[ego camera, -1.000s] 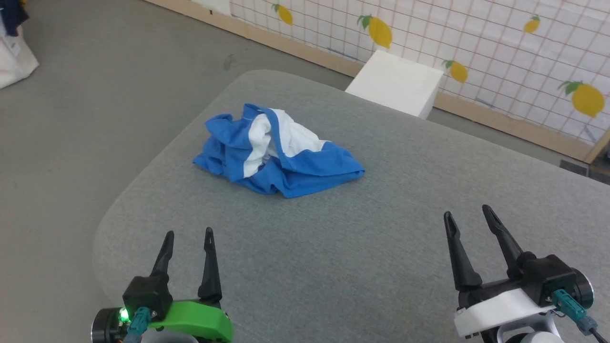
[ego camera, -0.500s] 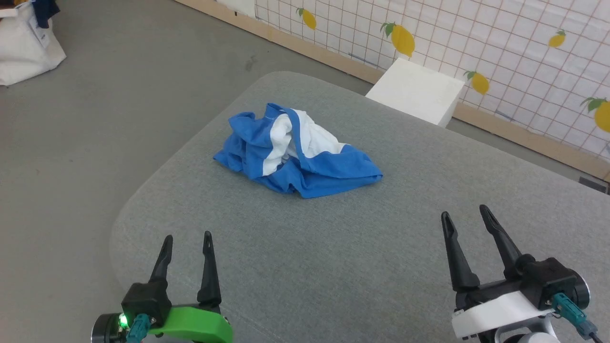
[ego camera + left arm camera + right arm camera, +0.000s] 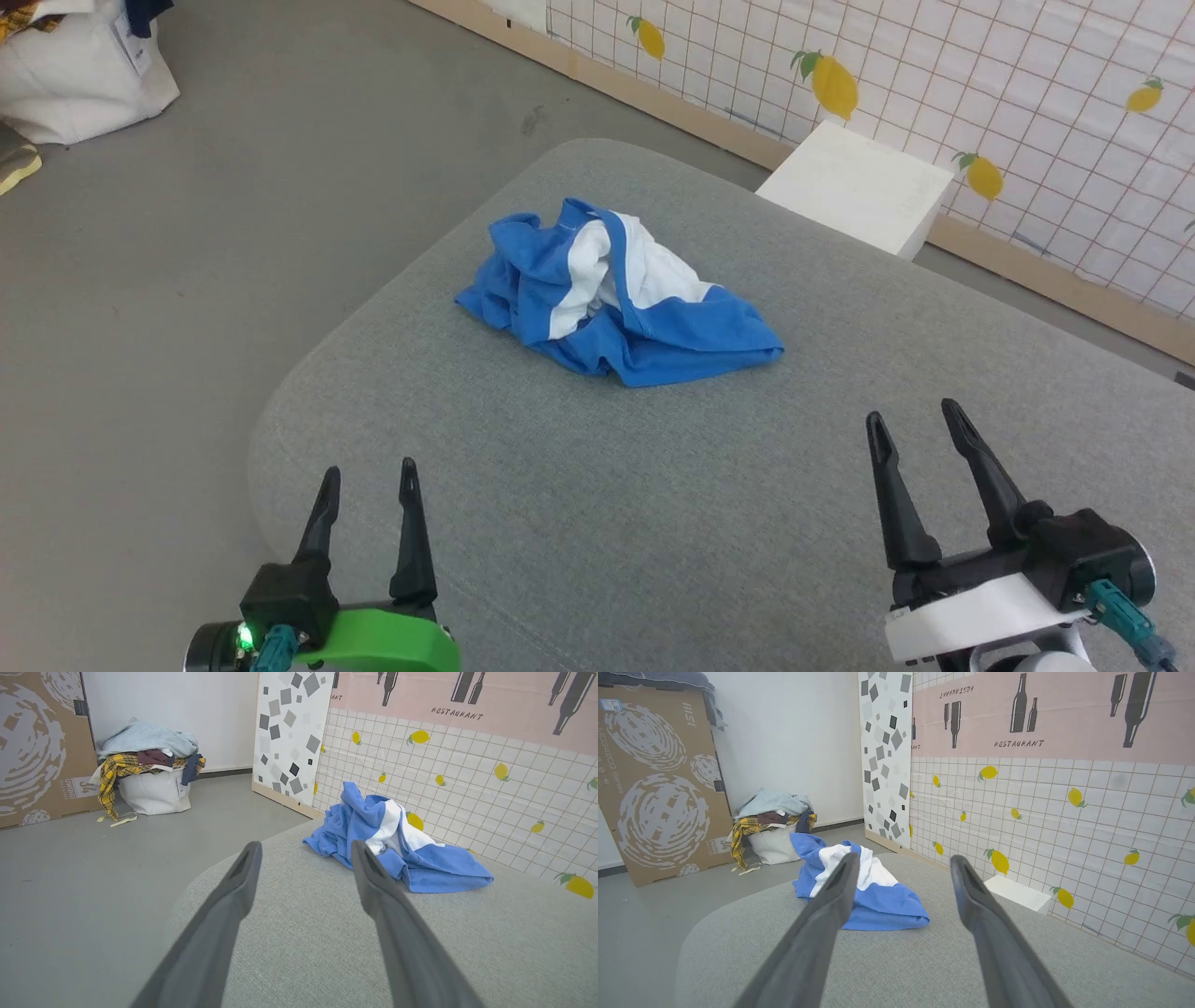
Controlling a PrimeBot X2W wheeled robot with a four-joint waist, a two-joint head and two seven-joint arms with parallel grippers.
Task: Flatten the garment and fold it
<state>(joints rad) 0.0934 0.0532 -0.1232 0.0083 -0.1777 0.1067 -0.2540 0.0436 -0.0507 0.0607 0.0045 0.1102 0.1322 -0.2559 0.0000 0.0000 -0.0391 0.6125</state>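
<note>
The pink wall panel (image 3: 514, 723) carries the word "RESTAURANT" beneath printed bottle silhouettes; in the right wrist view the word appears again higher up, inverted. The cardboard box (image 3: 658, 788) bears the brand mark "MSI" near its top edge, turned sideways. Its lower corner reads "UWQHD" and "34". A line along its left edge ends in "Series"; the remainder is too small to read.

A white box (image 3: 854, 187) is set between a grey table (image 3: 653, 523) and a lemon-tiled wall (image 3: 1027, 56), and a bag (image 3: 154, 795) (heaped with clothes) is stood beside a carton (image 3: 37, 742).
</note>
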